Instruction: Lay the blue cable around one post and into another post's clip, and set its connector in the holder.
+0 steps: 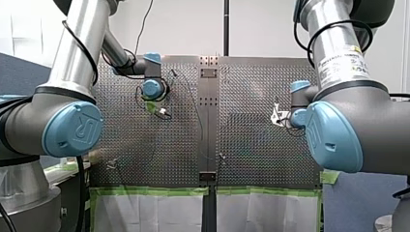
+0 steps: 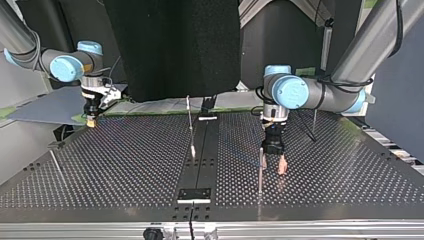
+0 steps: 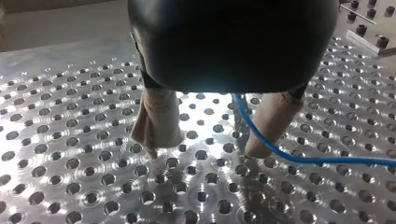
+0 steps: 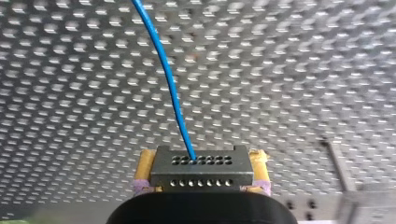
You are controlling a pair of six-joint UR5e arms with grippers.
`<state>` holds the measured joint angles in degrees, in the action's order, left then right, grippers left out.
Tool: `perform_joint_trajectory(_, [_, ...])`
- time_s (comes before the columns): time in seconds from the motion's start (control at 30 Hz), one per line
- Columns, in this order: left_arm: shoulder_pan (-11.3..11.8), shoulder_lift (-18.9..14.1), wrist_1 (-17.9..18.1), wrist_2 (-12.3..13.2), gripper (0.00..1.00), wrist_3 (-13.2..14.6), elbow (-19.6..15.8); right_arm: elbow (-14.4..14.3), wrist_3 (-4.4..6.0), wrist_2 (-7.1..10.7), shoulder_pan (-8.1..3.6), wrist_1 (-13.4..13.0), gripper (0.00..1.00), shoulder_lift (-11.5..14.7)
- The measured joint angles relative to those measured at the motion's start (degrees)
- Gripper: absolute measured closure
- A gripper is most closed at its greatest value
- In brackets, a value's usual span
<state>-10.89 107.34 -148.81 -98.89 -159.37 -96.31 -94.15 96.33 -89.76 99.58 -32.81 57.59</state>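
Pinching the connector (image 4: 201, 163) in the right end effector (image 4: 201, 171), with the blue cable (image 4: 170, 84) trailing toward twelve o'clock. Holding the left end effector (image 3: 215, 135) spread, straddling that cable heading toward three o'clock.

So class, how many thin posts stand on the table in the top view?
4: the centre post; the near post beside my left gripper; the right post by that arm; the left post near the left edge. Others may be hidden.
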Motion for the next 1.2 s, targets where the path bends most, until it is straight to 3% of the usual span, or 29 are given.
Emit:
perform_joint_trajectory(0.4, [0.2, 0.0, 0.0, 0.1, 0.02, 0.1, 0.0, 2.4, -0.72, -1.11, -0.56, 5.6, 1.00, 6.1])
perform_joint_trajectory(0.9, [0.7, 0.0, 0.0, 0.1, 0.02, 0.3, 0.0, 2.1, -2.89, -1.59, -0.68, 8.1, 1.00, 14.6])
perform_joint_trajectory(1.03, [0.8, 0.0, 0.0, 0.1, 0.02, 0.3, 0.0, 2.1, -4.10, -1.72, -0.91, 7.6, 1.00, 14.4])
perform_joint_trajectory(1.2, [1.0, 0.0, 0.0, 0.2, 0.02, 0.4, 0.0, 2.0, -5.14, -1.38, -1.79, 6.2, 1.00, 12.4])
